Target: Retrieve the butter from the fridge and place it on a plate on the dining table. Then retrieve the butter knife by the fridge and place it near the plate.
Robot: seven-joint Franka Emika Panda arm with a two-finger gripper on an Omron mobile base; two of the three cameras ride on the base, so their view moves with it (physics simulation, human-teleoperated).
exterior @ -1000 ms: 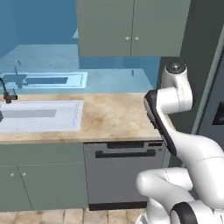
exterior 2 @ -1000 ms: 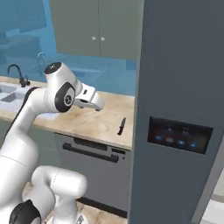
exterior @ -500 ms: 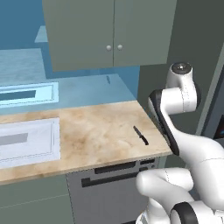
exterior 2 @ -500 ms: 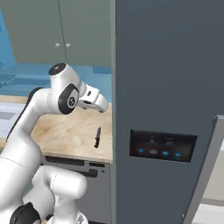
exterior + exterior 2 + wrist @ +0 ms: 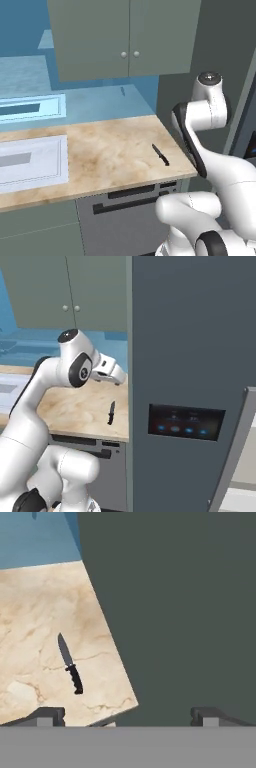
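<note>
The butter knife (image 5: 160,154) (image 5: 111,413) (image 5: 69,663), thin with a black handle, lies flat on the beige counter (image 5: 110,150) close to the counter's right end. Against that end stands the fridge (image 5: 190,346) (image 5: 175,612), dark slate, with a black panel of blue lights (image 5: 185,422). My gripper (image 5: 129,714) is open with nothing between its fingertips (image 5: 50,714). It hovers in front of the counter's end, with the knife ahead and to the left in the hand view. In the right base view the hand (image 5: 110,370) hangs just left of the fridge wall. The butter, the plate and the dining table are out of view.
A white sink (image 5: 30,162) is set in the counter at the left. Grey-green wall cabinets (image 5: 125,35) hang above the counter. Under the counter is a dark grey appliance front (image 5: 135,205). The blue wall (image 5: 100,102) bounds the back.
The base has driven to the right, so the whole scene slid left: the sink moved toward the left edge and the fridge and knife came nearer. The gripper stays open.
</note>
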